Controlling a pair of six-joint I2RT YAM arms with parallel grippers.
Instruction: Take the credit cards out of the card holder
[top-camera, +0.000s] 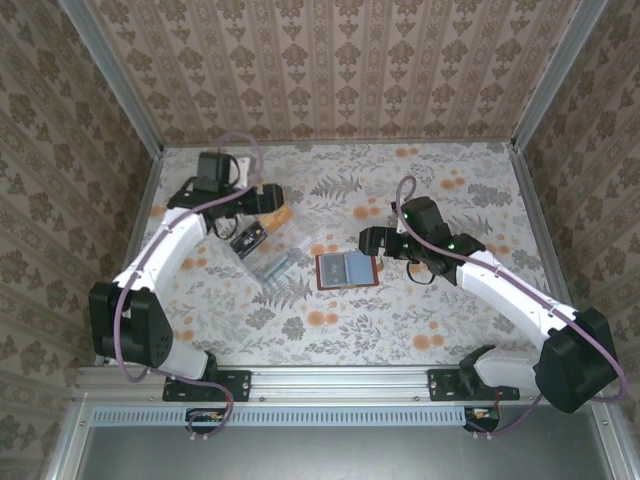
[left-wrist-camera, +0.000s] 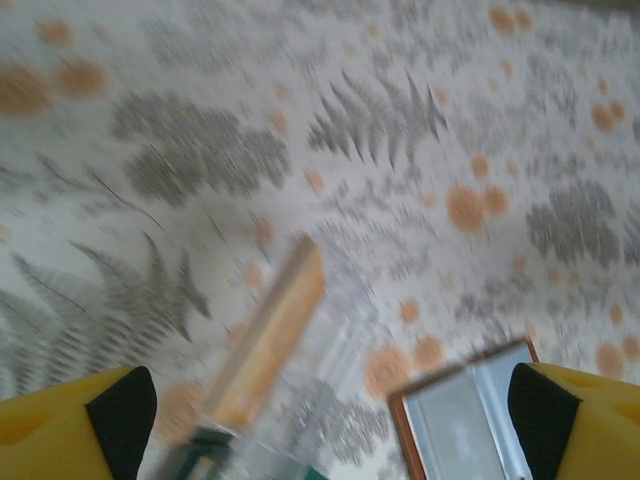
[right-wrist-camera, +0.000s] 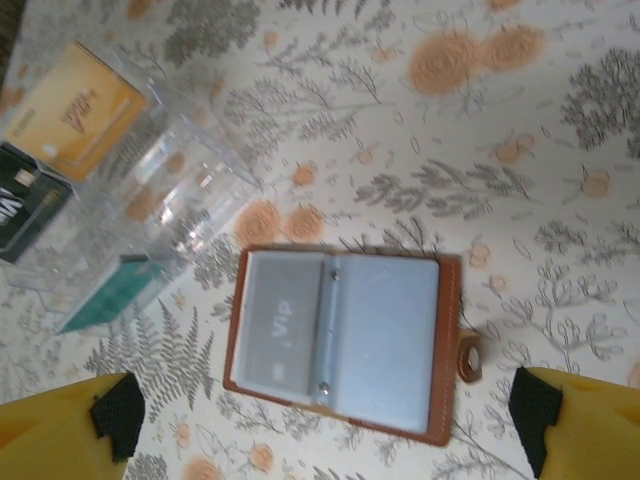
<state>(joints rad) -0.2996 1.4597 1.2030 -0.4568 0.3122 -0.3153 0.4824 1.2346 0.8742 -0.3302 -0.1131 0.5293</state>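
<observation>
1. In the left wrist view much is smeared. The orange card (left-wrist-camera: 268, 340) is seen only as a blurred strip standing in the clear tray (left-wrist-camera: 345, 320). Just one end of the holder (left-wrist-camera: 465, 420) is caught at the lower edge.
2. In the right wrist view the black card (right-wrist-camera: 25, 205) is cut off by the left edge, and its print cannot be read.
3. The teal card (right-wrist-camera: 115, 295) is seen at the tray's near end. Whether it lies inside the tray or on the table (right-wrist-camera: 520, 200) cannot be told.
4. The holder is laid open and flat on the table, just beside the tray, with its grey-blue pockets up. Faint lettering is seen behind the left pocket.
5. The left gripper (left-wrist-camera: 330, 425) is held above the tray end, with its jaws spread wide and nothing gripped.
6. The right gripper (right-wrist-camera: 325, 420) is held over the holder's far right corner, with its jaws likewise wide and nothing gripped.
7. From above, the tray's far end is partly covered by the left gripper.
</observation>
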